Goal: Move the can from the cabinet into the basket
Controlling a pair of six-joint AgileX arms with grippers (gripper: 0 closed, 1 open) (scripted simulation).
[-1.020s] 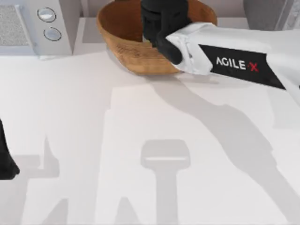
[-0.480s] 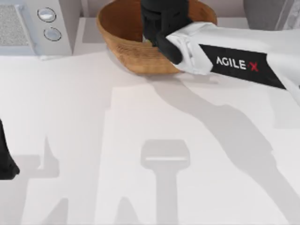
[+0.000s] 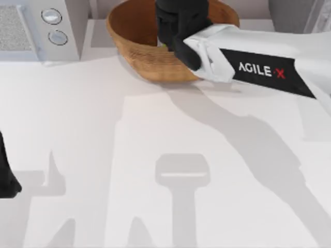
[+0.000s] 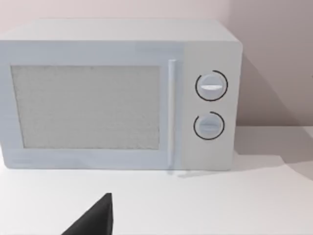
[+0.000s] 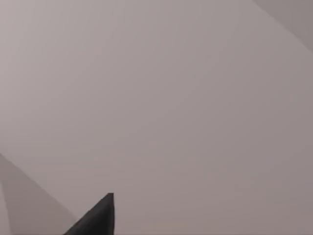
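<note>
The brown wicker basket (image 3: 135,40) stands at the table's back centre. My right gripper (image 3: 178,23) hangs over its inside, seen from above as a black body that covers what lies beneath. A thin green-yellow sliver (image 3: 164,46) peeks out under it inside the basket; it looks like the can's lower band, and the rest of the can is hidden. The cabinet (image 3: 292,15), dark grey with a pale frame, sits at the back right corner. My left gripper (image 3: 6,178) is parked at the left edge of the table.
A white microwave (image 3: 39,28) with two round knobs stands at the back left, and it faces the left wrist camera (image 4: 117,93). The right wrist view looks at a plain grey wall. The white tabletop (image 3: 155,155) stretches wide in front of the basket.
My right arm's wrist has stayed in the same place over the basket. The left arm has stayed still.
</note>
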